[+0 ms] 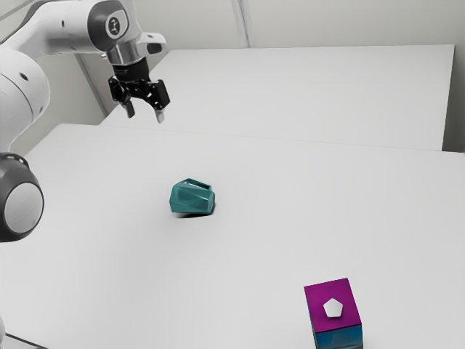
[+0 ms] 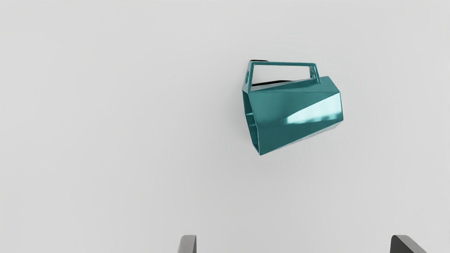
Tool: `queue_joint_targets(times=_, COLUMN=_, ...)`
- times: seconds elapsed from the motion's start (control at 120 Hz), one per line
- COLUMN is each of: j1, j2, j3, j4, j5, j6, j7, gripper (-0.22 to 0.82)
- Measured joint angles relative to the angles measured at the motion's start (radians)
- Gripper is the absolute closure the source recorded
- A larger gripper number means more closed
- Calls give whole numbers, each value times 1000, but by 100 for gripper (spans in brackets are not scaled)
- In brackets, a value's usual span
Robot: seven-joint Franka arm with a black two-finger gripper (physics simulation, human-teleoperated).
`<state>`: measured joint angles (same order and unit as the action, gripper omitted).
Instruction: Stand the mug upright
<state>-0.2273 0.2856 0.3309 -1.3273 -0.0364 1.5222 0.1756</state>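
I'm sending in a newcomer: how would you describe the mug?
On the white table, lower than the robot's raised hand, a teal, faceted mug lies on its side. Its open mouth and angular handle set it apart from the magenta-topped box.

No words, labels, brands, numbers or signs could be read in either view, and the small dark emblem (image 1: 113, 26) on the pale round face of a joint (image 1: 104, 35) of the arm (image 1: 58, 29) was too small to make out.

White arm (image 1: 65, 33), grey joint caps (image 1: 23, 208)
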Motion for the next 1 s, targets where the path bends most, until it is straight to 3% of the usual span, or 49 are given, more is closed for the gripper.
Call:
queue_joint_targets(times=0.267, j1=14, j2=-18, j3=8, j4=-14, j5=-9, j6=3, j7=0, gripper=0)
queue_joint_targets(times=0.442, j1=19, j2=-50, j3=9, j4=-141, j5=-18, j6=36, j7=-15, gripper=0)
queue_joint_targets(times=0.6, j1=19, j2=-82, j3=107, j4=-267, j5=-78, j6=68, j7=20, gripper=0)
queue_joint_targets(times=1.0, j1=47, j2=-53, j3=156, j4=-485, j5=-349, j6=339, j7=234, gripper=0)
